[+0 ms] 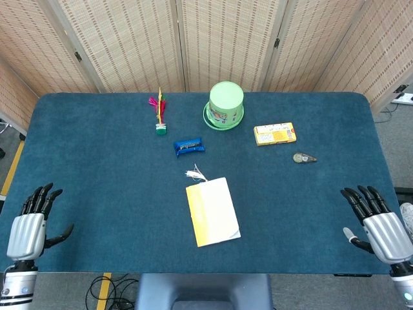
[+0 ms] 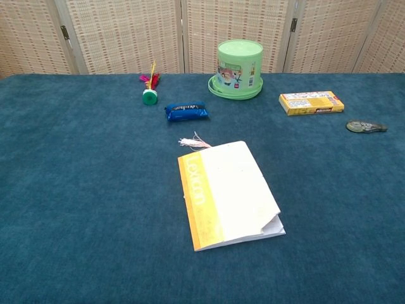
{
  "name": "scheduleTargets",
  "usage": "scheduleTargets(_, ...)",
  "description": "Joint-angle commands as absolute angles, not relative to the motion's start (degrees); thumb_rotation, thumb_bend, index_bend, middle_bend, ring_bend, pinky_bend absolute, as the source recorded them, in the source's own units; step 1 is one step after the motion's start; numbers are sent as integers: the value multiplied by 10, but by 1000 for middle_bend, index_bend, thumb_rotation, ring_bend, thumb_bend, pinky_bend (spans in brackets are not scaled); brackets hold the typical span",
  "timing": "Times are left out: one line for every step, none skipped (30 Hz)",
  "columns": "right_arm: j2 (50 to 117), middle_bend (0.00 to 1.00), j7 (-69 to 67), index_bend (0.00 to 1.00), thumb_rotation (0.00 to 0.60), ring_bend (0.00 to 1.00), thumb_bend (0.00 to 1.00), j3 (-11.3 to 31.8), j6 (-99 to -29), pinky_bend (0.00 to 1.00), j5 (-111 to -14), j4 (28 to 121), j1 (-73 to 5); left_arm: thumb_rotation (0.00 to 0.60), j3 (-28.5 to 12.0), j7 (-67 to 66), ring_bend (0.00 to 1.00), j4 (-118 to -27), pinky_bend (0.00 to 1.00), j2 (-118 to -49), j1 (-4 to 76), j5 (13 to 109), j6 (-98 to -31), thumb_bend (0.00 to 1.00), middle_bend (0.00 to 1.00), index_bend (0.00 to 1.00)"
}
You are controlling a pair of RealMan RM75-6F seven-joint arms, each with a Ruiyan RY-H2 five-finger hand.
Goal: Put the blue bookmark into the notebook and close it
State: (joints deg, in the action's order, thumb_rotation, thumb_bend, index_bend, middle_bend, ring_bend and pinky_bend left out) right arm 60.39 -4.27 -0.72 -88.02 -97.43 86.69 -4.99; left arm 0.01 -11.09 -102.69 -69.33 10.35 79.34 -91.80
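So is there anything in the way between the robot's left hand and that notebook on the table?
Nothing visible. The left hand is open at the table's near left corner, and only bare blue cloth lies between it and the closed notebook. The other items sit farther back.

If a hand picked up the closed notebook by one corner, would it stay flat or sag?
The notebook would probably sag: it looks thin and soft-covered, and its near corner already curls up. It likely weighs little. The tassel sticking out at its top edge would dangle loosely.
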Motion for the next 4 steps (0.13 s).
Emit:
scheduleTargets(605, 118, -26, 0, 600, 0, 230, -5, -882, 0, -956, 877, -40, 600, -2, -111, 58, -1024, 149, -695, 98, 798, -919, 260, 84, 186)
scheduleTargets(605, 118, -24, 0, 600, 0, 230, -5, -883, 0, -951, 878, -38, 600, -3, -110, 58, -1022, 149, -696, 97, 799, -918, 260, 84, 187)
scheduleTargets(605, 118, -23, 0, 600, 0, 230, -5, -883, 0, -944, 880, -34, 600, -4, -109, 58, -1020, 149, -696, 96, 799, -916, 260, 84, 187)
scheduleTargets(605, 118, -24, 0, 600, 0, 230, -5, -883, 0, -940, 880, -32, 600, -5, -108, 58, -1019, 149, -696, 95, 799, -915, 260, 84, 187)
